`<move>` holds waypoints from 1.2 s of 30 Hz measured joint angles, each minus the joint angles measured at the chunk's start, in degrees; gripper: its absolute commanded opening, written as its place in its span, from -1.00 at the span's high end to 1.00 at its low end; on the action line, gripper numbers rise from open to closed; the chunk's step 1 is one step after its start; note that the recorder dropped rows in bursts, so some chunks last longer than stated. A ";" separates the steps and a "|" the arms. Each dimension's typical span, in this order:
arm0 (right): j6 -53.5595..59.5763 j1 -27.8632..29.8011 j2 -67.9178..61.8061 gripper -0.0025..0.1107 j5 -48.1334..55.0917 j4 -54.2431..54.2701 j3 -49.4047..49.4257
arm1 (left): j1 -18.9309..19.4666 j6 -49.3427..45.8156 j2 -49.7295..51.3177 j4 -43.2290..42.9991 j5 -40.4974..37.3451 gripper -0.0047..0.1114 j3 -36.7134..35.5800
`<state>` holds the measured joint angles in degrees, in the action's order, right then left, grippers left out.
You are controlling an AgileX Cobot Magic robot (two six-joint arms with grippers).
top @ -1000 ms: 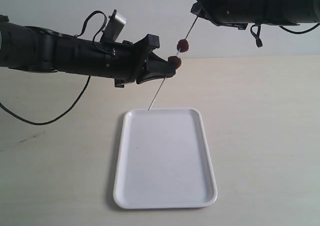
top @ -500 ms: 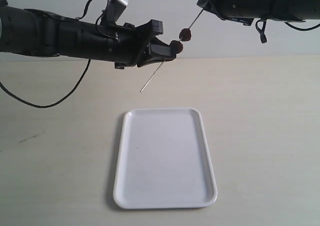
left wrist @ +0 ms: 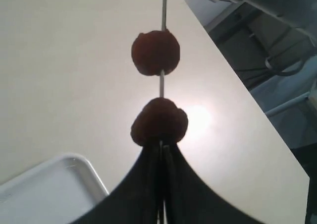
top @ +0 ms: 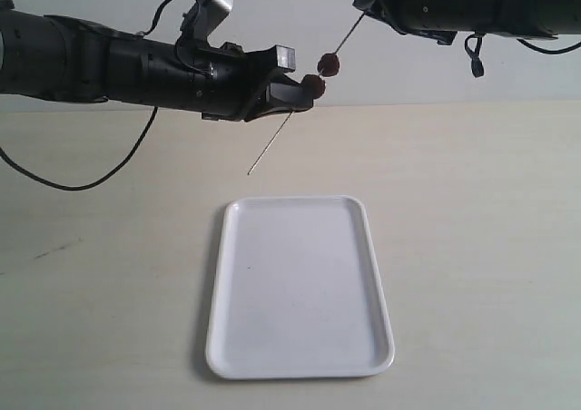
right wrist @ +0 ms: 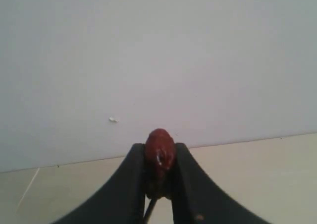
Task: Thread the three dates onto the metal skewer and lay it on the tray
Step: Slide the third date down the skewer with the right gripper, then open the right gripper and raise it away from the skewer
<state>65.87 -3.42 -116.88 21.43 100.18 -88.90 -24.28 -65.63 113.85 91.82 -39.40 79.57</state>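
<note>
Soft light, faint shadow by tray (top: 300,283), glare on table (left wrist: 198,117), 2 wrist pics blurry.

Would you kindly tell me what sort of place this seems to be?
Probably a robotics lab bench: the black left arm and right arm trail loose cables above a pale tabletop, with a plain wall behind and a white tray set out.

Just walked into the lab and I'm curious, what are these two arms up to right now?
They hold a metal skewer slanted in the air above the table. The left gripper is shut on the rod just below a date, with a second date threaded further up. The right gripper pinches the bare rod at the upper end. The white tray lies on the table, skewer not yet on it.
</note>
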 measured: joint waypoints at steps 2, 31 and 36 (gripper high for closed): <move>0.00 -0.12 0.00 0.84 -0.16 -0.55 -0.13 | 0.00 -0.12 0.11 -0.41 0.10 0.92 0.38; 0.00 -4.61 -0.16 0.84 6.33 -8.56 -0.04 | 0.00 -0.30 4.20 5.45 3.80 0.92 5.51; 0.00 -4.70 -0.16 0.84 6.33 -8.66 -0.04 | 0.00 -0.17 4.20 5.07 3.81 0.92 5.51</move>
<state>65.87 -8.12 -117.04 27.76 91.51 -88.94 -24.28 -65.80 118.05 96.89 -35.59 85.08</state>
